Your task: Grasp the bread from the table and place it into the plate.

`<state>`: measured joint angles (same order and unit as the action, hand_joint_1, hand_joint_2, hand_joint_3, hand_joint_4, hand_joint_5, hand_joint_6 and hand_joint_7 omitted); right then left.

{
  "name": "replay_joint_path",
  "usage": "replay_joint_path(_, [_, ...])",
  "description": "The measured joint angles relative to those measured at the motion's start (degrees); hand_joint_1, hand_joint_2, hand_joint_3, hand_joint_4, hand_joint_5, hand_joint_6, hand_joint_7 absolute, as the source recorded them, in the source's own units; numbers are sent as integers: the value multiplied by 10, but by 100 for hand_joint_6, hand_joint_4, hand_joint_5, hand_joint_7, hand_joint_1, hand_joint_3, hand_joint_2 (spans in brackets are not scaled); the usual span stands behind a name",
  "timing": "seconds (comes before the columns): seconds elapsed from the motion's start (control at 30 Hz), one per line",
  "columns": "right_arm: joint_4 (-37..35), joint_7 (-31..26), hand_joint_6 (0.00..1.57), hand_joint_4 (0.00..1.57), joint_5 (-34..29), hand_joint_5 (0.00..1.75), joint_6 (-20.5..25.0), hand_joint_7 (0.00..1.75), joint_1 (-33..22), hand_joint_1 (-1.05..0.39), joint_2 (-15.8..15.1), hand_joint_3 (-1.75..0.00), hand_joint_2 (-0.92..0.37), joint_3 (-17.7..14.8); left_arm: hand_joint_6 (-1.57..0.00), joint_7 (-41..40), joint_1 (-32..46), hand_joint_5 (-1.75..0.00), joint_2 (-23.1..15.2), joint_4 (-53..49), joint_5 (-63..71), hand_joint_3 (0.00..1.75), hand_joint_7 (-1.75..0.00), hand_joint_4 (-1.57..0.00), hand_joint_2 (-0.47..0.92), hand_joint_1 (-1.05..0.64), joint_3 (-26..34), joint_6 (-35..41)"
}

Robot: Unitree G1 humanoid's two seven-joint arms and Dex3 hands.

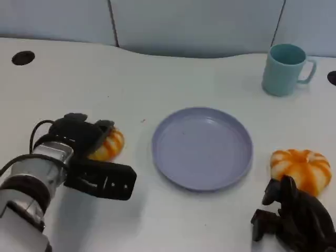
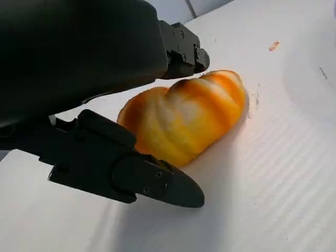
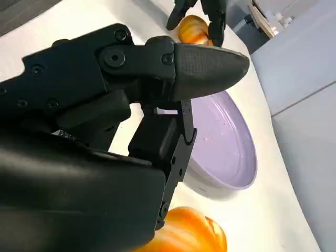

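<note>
Far left on the white worktop (image 1: 157,73), a small dark round hole (image 1: 23,58) sat near the far edge.

Near left: the left robot hand (image 1: 86,144) lay over an orange-and-yellow ridged bread roll (image 1: 107,145), which rested on the worktop left of the plate. In the left wrist view the roll (image 2: 184,123) sat between the black fingers (image 2: 157,184), one above and one below, the lower one just beside its near flank. Contact was hard to judge and the roll stayed flat on the surface, but the hand was still wide open, not clamped on it.

Centre: a round lavender plastic plate (image 1: 202,148) stood with nothing on it.

Far right: a pale teal mug (image 1: 285,69) stood upright, handle turned right, well apart from the plate.

Near right: a second orange-and-white ridged bread roll (image 1: 301,169) lay right of the plate. The right robot hand (image 1: 294,218) sat just near of it, fingers curled in and holding nothing; one fingertip came close to the roll's near edge.
</note>
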<state>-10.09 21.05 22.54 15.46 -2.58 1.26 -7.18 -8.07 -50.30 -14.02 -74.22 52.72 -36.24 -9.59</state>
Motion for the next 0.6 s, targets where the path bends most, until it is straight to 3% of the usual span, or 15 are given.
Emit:
replay_joint_path(0.07, [3, 2, 114, 127, 0, 129, 0, 125, -4, -44, 0, -51, -92, 0, -13, 2, -4, -5, 4, -9, -3, 1, -3, -12, 79, -65, -2, 6])
replay_joint_path(0.13, [5, 2, 114, 126, 0, 129, 0, 125, -6, -44, 0, -50, -92, 0, -31, 3, -6, -10, 5, -14, -6, 2, -4, -30, 86, -46, -4, 8])
replay_joint_path(0.27, [18, -1, 114, 127, 5, 130, 8, 126, -16, -44, 0, -48, -92, -2, -83, -12, -5, -41, 6, -22, -29, 16, -12, -80, 92, -34, 4, 0])
replay_joint_path(0.43, [30, -7, 114, 127, 8, 130, 25, 126, -20, -44, 0, -47, -92, -5, -90, -69, 5, -47, 3, -24, -48, 18, -12, -87, 92, -33, 11, -21])
replay_joint_path(0.47, [31, -7, 114, 128, 8, 130, 27, 126, -20, -43, 0, -47, -92, -5, -101, -71, 5, -109, 3, -24, -49, 12, -14, -82, 92, -34, 11, -22])
replay_joint_path(0.5, [32, -9, 114, 129, 8, 130, 29, 126, -21, -43, 0, -47, -92, -5, -105, -84, 6, -141, 3, -24, -48, 9, -14, -78, 92, -35, 10, -22])
replay_joint_path(0.57, [37, -12, 114, 129, 8, 129, 30, 126, -24, -43, 0, -47, -92, -5, -107, -136, 17, -166, 2, -25, -44, 11, -23, -76, 92, -34, 0, -23])
replay_joint_path(0.6, [40, -14, 114, 129, 8, 129, 30, 127, -27, -43, 0, -47, -92, -5, -89, -160, 23, -171, 3, -25, -39, 19, -71, -74, 91, -32, -6, -23])
